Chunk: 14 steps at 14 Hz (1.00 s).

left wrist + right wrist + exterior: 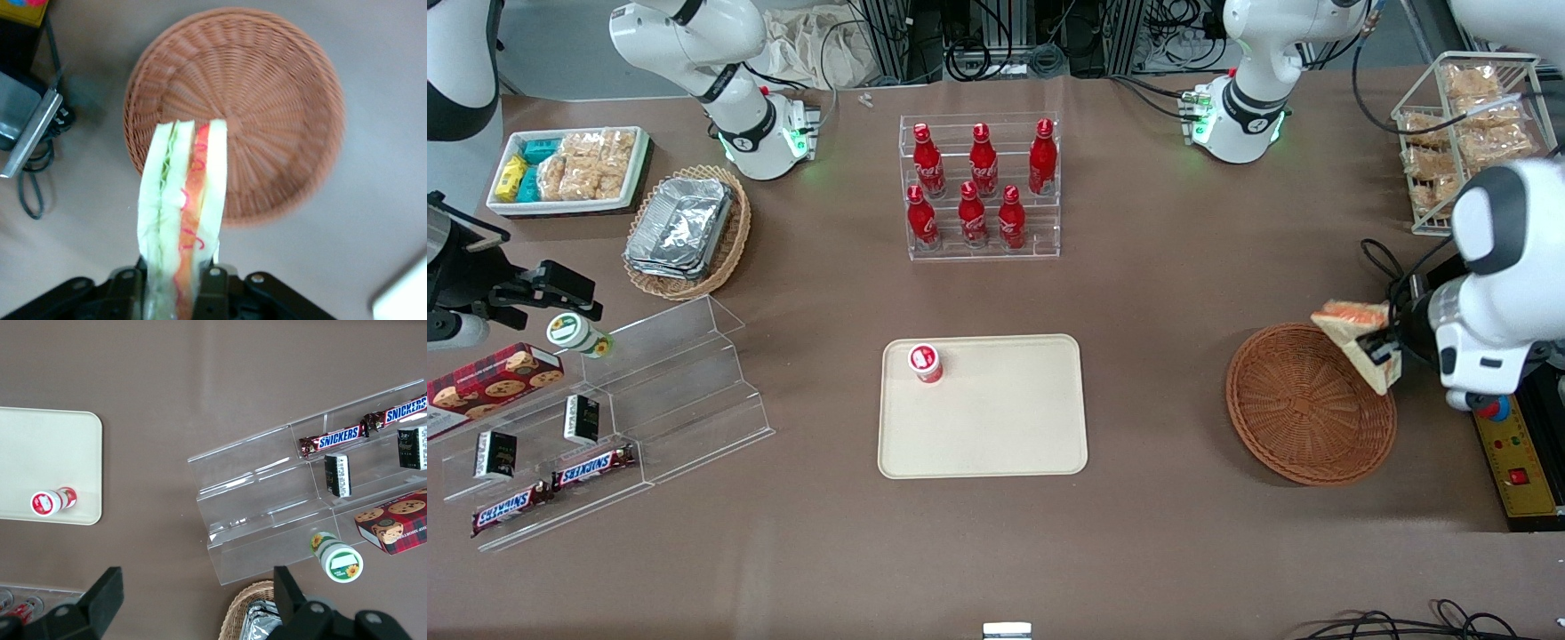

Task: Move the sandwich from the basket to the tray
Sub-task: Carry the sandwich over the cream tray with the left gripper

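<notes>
Although the arm's white body hides much of the gripper [1385, 354] in the front view, the wrist view shows its two fingers [212, 287] clamped on the sandwich [183, 220], whose lower end is cut off between them. The wedge sticks out past the fingertips, lifted clear above the rim of the basket [1303, 418] at the working arm's end. The tray [996, 427] lies well apart, bearing a small red-and-white cup [926, 363].

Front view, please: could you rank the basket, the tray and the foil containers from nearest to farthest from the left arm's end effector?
The end effector, gripping the sandwich, hangs over the basket's rim.
1. Basket: directly beneath.
2. Tray: mid-table.
3. Foil containers: toward the parked arm's end.
</notes>
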{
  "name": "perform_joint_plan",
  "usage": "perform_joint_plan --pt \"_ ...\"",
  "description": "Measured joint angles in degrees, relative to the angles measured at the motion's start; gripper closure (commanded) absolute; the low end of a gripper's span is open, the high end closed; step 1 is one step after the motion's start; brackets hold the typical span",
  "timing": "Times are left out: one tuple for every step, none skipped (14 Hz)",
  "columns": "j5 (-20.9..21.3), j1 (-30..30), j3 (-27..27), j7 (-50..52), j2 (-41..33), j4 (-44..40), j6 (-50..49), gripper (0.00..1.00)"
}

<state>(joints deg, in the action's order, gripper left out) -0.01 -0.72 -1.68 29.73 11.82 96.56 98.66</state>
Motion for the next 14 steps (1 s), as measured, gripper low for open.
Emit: perform_joint_plan --pt "-0.1 0.3 -2.4 -1.2 -0.1 -1.6 -2.1 1.00" --pt "-0.1 0.6 -5.3 -1.3 0.1 -2.1 -3.6 1.00" --pt "-0.1 0.9 -8.4 -1.2 0.4 -2.2 -4.3 1.00" --pt "-0.1 1.2 -11.4 -1.1 0.8 -2.2 -4.3 1.00" --pt "-0.1 1.5 -14.4 -1.0 1.4 -2.2 -3.5 1.00" --pt "-0.1 1.7 -17.1 -0.9 2.0 -2.0 -1.6 1.00" --pt "0.0 2.3 -19.4 -0.9 2.5 -1.5 1.3 1.00" --pt "0.9 3.8 -20.9 -0.7 3.3 -1.0 4.3 1.00" --pt "3.2 6.4 -21.6 -0.3 4.4 -0.8 7.0 1.00" --pt "6.0 9.6 -21.8 1.5 6.1 -0.8 9.6 1.00" --pt "8.5 12.9 -21.9 4.5 8.4 -0.9 12.5 1.00" --pt "10.9 15.6 -21.9 7.0 11.0 -1.2 15.4 1.00" --pt "13.4 17.7 -21.9 8.8 14.0 -1.9 18.1 1.00" --pt "15.1 18.9 -21.9 9.8 17.3 -3.0 20.4 1.00"
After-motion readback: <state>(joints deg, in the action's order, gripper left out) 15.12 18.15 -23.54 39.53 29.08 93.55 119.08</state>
